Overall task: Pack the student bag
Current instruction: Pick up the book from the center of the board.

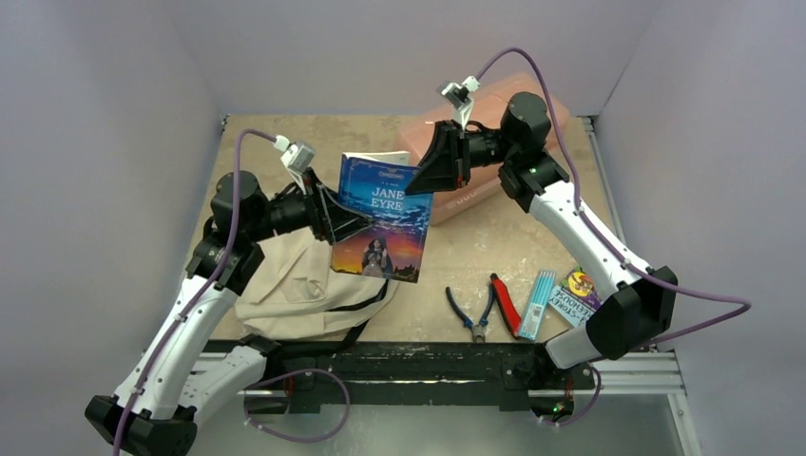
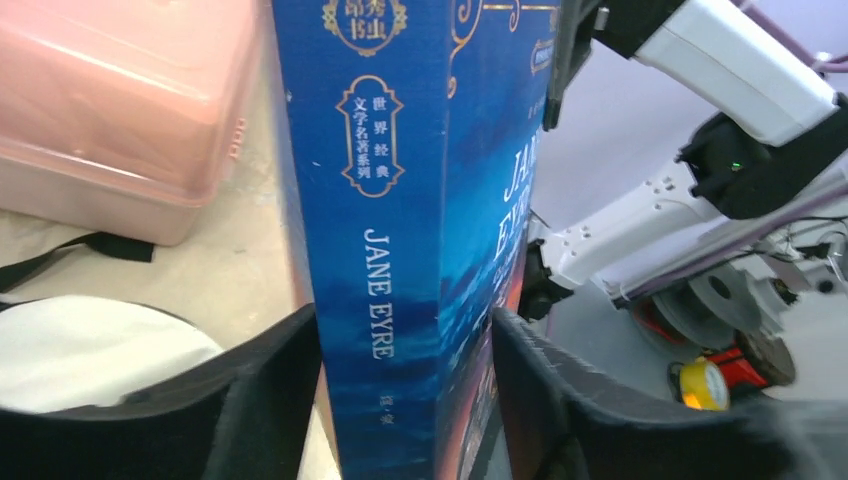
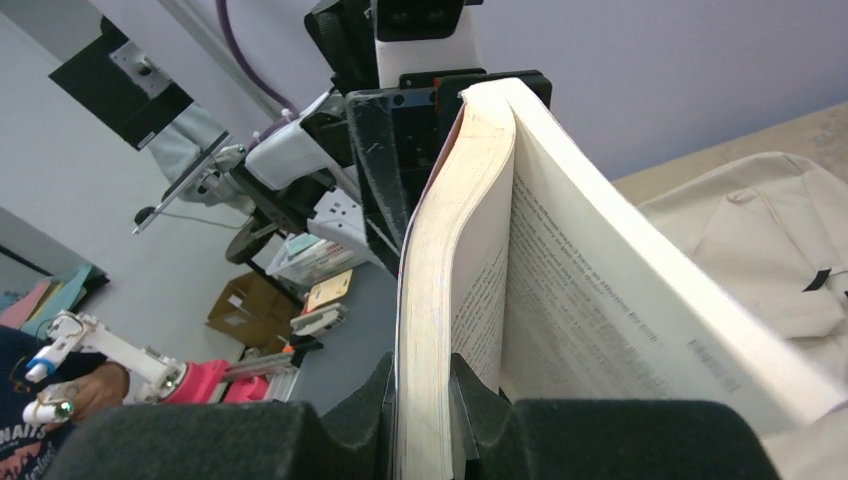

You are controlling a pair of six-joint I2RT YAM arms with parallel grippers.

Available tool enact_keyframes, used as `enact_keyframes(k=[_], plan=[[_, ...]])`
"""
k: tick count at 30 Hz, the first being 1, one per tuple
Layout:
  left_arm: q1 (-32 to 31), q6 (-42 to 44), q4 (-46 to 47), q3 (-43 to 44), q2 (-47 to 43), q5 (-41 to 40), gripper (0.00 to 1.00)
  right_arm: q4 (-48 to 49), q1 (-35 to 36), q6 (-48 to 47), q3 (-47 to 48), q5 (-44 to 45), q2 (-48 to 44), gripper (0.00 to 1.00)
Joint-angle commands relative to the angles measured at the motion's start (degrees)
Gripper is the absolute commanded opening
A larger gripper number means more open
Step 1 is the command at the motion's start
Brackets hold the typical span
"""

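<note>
The blue "Jane Eyre" book is held tilted in the air between both arms. My left gripper is closing across its spine, one finger on each cover. My right gripper is shut on the book's far edge; in the right wrist view it pinches the front cover with a wad of pages, and the other pages fan open. The student bag, cream fabric with black straps, lies flat on the table under the left arm and below the book; it also shows in the right wrist view.
A translucent pink plastic box sits at the back right under the right arm. Blue-handled pliers, a red-handled tool, a blue pen pack and a colourful card lie at the front right.
</note>
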Motion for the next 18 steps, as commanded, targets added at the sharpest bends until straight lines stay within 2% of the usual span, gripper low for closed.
enact_keyframes(k=[1, 4, 6, 8, 9, 12, 16, 17, 18], plan=[[0.23, -2.49, 10.72, -2.18, -1.52, 10.41, 0.52, 7.99, 0.40, 0.42, 1.21, -1.32, -2.25, 0.00], [0.23, -1.28, 8.36, -1.86, -2.08, 10.89, 0.34, 3.44, 0.38, -4.25, 1.68, -1.91, -1.73, 0.00], [0.23, 0.60, 6.26, -1.89, -2.58, 10.69, 0.25, -6.48, 0.39, -12.39, 3.16, -0.83, -1.17, 0.03], [0.23, 3.46, 3.31, -1.67, -3.02, 8.93, 0.14, -19.99, 0.42, -23.02, 5.91, 2.17, -0.24, 0.19], [0.23, 4.69, 1.28, -1.41, -3.20, 7.55, 0.10, -25.03, 0.38, -27.15, 6.56, 4.51, 0.03, 0.30], [0.17, 9.61, -5.26, 0.18, -3.73, 3.64, 0.08, -38.67, 0.57, -37.27, 7.80, 20.32, -0.06, 0.58], [0.14, 15.68, -12.13, 1.22, -3.32, -2.53, 0.00, -44.23, 2.72, -41.59, 8.71, 41.25, -0.86, 0.93], [0.14, 17.08, -13.88, 2.01, -2.64, -2.13, 0.00, -44.09, 3.75, -42.65, 8.79, 43.76, -1.25, 0.98], [0.02, 18.37, -15.67, 2.77, -1.84, -1.13, 0.00, -43.51, 5.15, -44.39, 8.83, 45.03, -1.67, 0.99]])
